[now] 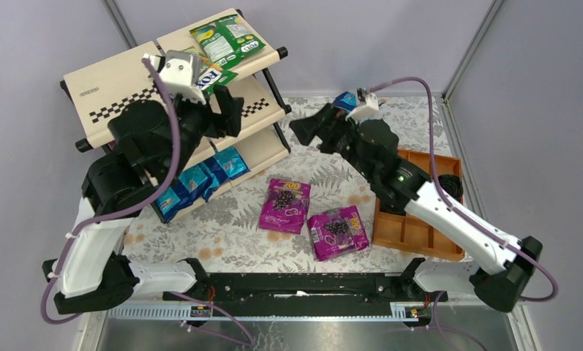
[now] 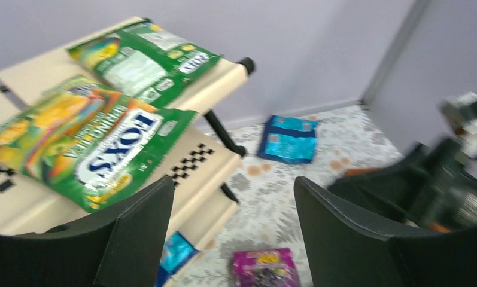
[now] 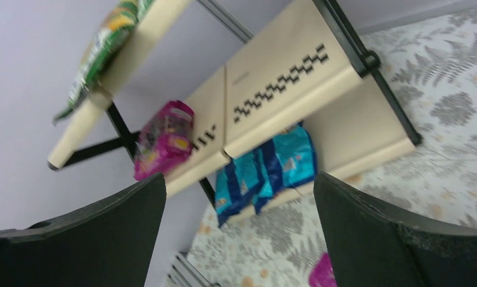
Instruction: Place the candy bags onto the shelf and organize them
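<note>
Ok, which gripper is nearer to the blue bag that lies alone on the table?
Right. The right gripper is close to the blue bag, a little to its left. The left gripper is farther left, at the shelf.

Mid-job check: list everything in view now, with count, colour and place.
shelf: one, cream with checkered stripes, black frame, far left.
FOX'S bags: two, green-yellow, top tier.
blue bags: about four, bright blue, overlapping, bottom tier.
loose blue bag: one, blue, on the tablecloth near the far wall.
magenta bags: two, magenta, mid-tablecloth.
third magenta bag: one, magenta, middle tier.
tray: one, orange-brown, right side.
black coiled item: one, black, tray's far corner.
left gripper: one, black, open, beside the top tier.
right gripper: one, black, open, facing the shelf.
</note>
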Controlling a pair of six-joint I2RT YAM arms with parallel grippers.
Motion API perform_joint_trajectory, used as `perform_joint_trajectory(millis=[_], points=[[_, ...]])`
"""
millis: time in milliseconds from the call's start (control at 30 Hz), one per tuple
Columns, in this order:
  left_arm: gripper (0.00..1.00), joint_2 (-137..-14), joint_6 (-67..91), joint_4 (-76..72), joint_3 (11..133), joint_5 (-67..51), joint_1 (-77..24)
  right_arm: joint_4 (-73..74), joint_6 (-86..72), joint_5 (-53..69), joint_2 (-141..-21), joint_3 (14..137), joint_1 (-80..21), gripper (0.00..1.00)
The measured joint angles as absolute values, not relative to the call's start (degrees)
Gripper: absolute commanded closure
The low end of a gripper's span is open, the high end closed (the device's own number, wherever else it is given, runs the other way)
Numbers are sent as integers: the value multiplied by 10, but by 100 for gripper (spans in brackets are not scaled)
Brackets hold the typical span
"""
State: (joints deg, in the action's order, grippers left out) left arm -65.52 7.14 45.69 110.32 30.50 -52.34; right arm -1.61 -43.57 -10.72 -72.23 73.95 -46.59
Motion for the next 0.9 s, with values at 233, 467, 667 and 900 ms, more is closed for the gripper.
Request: perform_joint_trajectory(millis=[233, 467, 667, 900], points=[[15, -736, -3, 459, 1170, 424, -501, 18, -386, -126, -615, 637, -467, 0], [1, -807, 3, 503, 1219, 400, -376, 39, -358, -142, -563, 603, -467, 0], [1, -809, 21, 509, 1177, 351, -297, 49, -350, -145, -553, 586, -467, 0], [9, -797, 31, 486, 1140, 318, -257, 49, -351, -145, -551, 573, -467, 0]])
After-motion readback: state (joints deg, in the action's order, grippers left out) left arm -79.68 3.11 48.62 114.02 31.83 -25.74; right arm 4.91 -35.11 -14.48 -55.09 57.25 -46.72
